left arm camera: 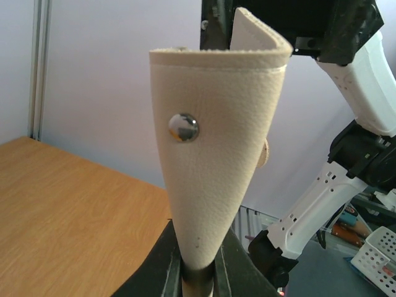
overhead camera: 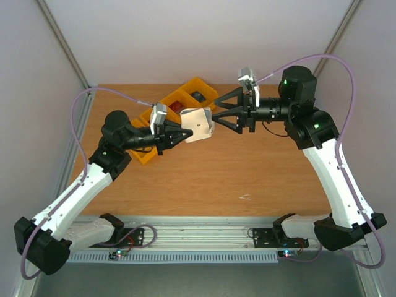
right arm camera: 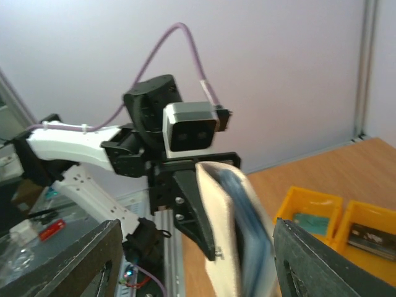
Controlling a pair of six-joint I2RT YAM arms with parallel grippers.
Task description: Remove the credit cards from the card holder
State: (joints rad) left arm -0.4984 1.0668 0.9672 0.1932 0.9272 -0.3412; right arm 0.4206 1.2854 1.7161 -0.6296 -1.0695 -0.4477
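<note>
The card holder [overhead camera: 199,124], pale beige with a metal snap, is held up above the table, folded, its lower end pinched in my left gripper [overhead camera: 185,133], which is shut on it. In the left wrist view the card holder [left arm camera: 216,154] rises straight out of the left gripper [left arm camera: 198,267]. My right gripper [overhead camera: 215,113] stands open just right of it, one finger on each side of its free edge, not touching. In the right wrist view the card holder [right arm camera: 224,247] shows a blurred blue-grey layer [right arm camera: 249,238] between its flaps. I cannot make out the credit cards there.
A row of yellow bins [overhead camera: 197,85] runs diagonally behind the left arm. One bin [right arm camera: 371,211] holds a small dark flat piece with pale marks [right arm camera: 371,237], and the bin beside it [right arm camera: 307,199] holds a greenish piece. The wooden table [overhead camera: 247,173] stretches out below both grippers.
</note>
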